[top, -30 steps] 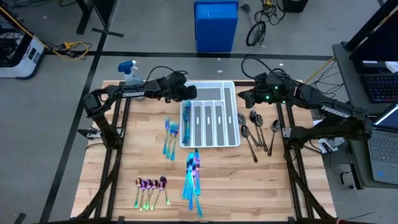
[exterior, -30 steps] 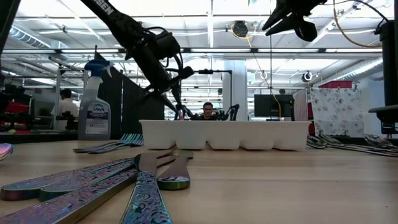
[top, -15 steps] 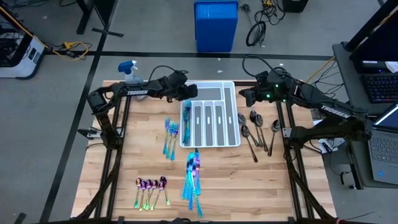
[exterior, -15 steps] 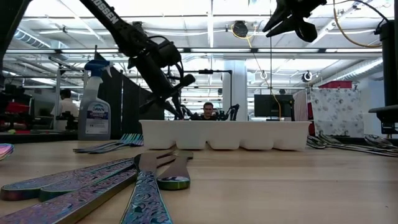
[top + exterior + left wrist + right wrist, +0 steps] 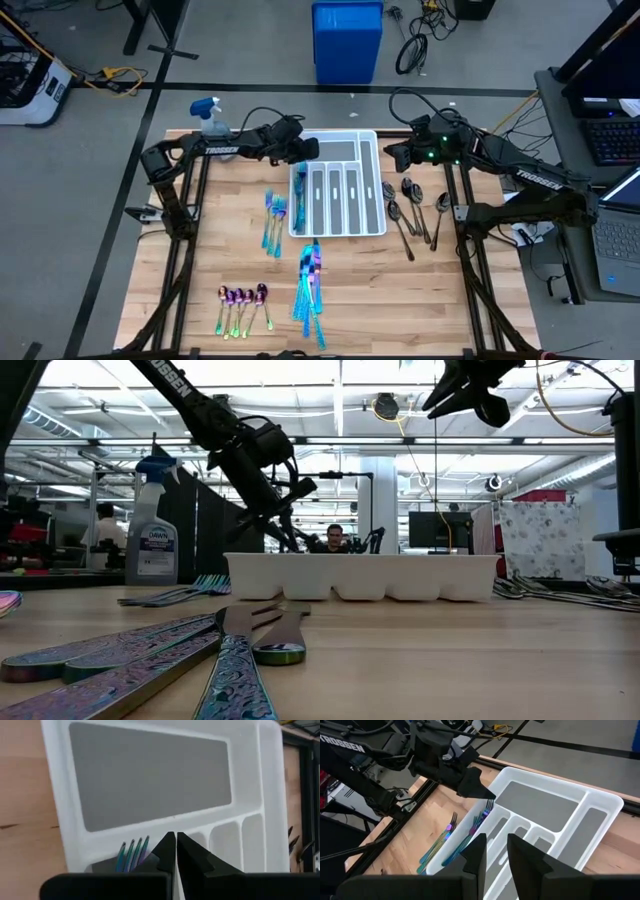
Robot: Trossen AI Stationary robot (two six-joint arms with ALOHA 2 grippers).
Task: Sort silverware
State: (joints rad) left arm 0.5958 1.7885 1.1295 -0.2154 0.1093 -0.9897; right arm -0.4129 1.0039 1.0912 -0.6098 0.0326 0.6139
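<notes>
Both arms are matte black, built of slim tubular links joined by chunkier housings. White block lettering reading TROSSEN runs along the forearm links. Black cables loop loosely off the wrist of each arm, just behind the tool. The left gripper point(image 5: 303, 152) ends in two flat, tapering black fingers point(image 5: 192, 860) with angular, stepped bases. The right gripper point(image 5: 494, 851) has matching dark fingers, and a small green light glows on the wrist housing behind it.
</notes>
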